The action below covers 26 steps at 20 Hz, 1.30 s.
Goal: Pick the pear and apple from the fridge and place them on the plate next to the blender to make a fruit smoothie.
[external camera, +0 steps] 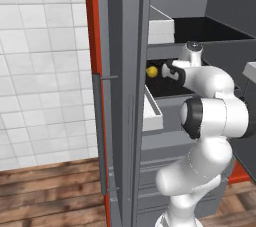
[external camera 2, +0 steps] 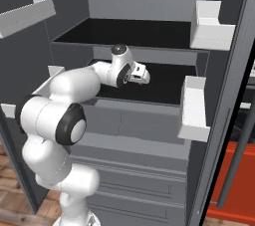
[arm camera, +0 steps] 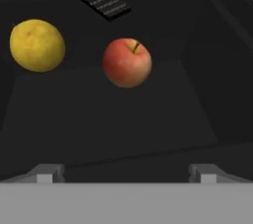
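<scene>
The hand (arm camera: pixel 126 172) was seen reaching into the open fridge (external camera: pixel 125 121) over a black shelf (arm camera: pixel 123 119), its fingers spread wide apart with nothing held between them. In the right base view the hand was in sight beyond the arm's wrist, but its fingers could not be made out there. The apple (arm camera: pixel 127 62) lay on the shelf ahead of the hand, clear of it; the pear (arm camera: pixel 37 45) sat beside the apple, apart from it — it also showed in the left base view, partly cut off by the door frame. A dark ribbed bar (arm camera: pixel 103 3) lay further back, its kind hard to tell. White door bins (external camera 2: pixel 194 108) flanked the shelves. Outside, a white tiled wall (external camera: pixel 45 66) and wooden floor (external camera: pixel 50 191) were seen.
</scene>
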Motion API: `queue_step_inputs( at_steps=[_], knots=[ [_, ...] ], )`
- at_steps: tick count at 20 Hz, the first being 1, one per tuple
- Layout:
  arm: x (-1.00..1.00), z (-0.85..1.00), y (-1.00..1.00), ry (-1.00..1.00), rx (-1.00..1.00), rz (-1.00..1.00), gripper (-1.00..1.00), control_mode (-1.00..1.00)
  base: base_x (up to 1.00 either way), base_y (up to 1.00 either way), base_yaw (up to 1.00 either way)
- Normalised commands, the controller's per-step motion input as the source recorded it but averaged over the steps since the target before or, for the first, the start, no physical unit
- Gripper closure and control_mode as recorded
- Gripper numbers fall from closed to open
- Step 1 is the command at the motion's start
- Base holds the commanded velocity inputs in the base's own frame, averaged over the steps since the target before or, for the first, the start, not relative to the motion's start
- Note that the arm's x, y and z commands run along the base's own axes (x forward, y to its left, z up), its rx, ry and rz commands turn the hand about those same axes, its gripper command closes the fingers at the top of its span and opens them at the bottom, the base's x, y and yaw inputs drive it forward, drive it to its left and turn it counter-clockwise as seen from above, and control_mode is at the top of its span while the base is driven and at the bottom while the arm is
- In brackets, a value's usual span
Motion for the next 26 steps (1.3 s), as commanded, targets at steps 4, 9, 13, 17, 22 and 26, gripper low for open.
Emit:
queue_step_inputs(
  at_steps=[4,9,13,17,22,26],
  knots=[
    [0.34,-0.30,0.00,0.00,-0.02,0.00,-1.00,-1.00,0.00,0.00,0.00],
    [0.37,-0.24,-0.16,0.00,0.02,0.00,-1.00,-1.00,0.00,0.00,0.00],
    [0.41,-0.04,-0.22,0.00,0.04,0.00,-1.00,-1.00,0.00,0.00,0.00],
    [0.44,0.00,-0.19,0.00,0.03,0.00,-1.00,-1.00,0.00,0.00,0.00],
    [0.41,-0.04,-0.16,0.00,0.03,0.00,-1.00,-1.00,0.00,0.00,0.00],
    [0.45,-0.03,0.00,0.00,0.00,0.00,-1.00,-1.00,0.00,0.00,0.00]
  ],
)
